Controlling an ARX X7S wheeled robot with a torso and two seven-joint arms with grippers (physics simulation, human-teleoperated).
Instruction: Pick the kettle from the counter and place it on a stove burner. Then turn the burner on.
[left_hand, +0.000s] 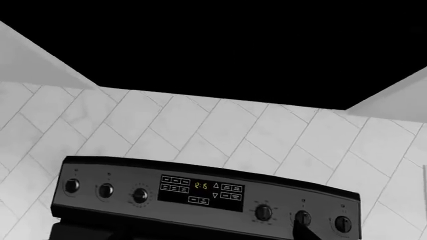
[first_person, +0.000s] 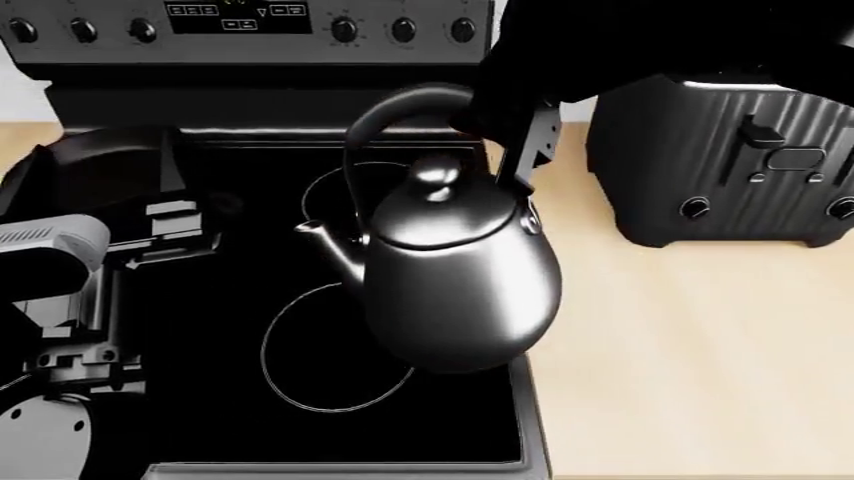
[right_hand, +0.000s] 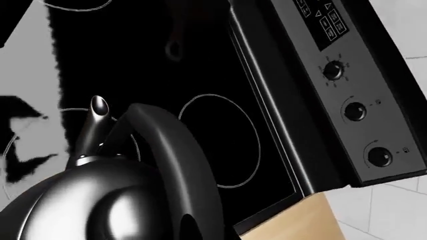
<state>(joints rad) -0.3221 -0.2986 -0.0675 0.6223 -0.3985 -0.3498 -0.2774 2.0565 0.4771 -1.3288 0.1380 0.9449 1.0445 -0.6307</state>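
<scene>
— Right pincer (first_person: 523, 150) first: what is it doing?
— Clenched on the kettle's arched handle, up near the top of the arch, with the arm coming in from the far right corner of the head view.
— And the kettle (first_person: 461, 270) itself?
— Over the right part of the black glass cooktop (first_person: 200, 400), spout pointing left. Its body overlaps the cooktop's right edge and the near ring (first_person: 287, 385), while the far ring (first_person: 327, 195) shows behind the spout. Whether its base touches the glass, I cannot tell.
— What does the right wrist camera show?
— The handle and spout close up, with a burner ring beyond them and the knobs of the control panel past that.
— The left pincer (first_person: 167, 220)?
— It sits over the left side of the cooktop, well apart from the kettle, holding nothing. Open or closed, I cannot tell.
— What else is around?
— A ribbed black toaster (first_person: 727, 155) stands on the beige tabletop (first_person: 667, 350) to the right. The control panel (left_hand: 200, 192) runs along the back, below white tiles (left_hand: 200, 125).
</scene>
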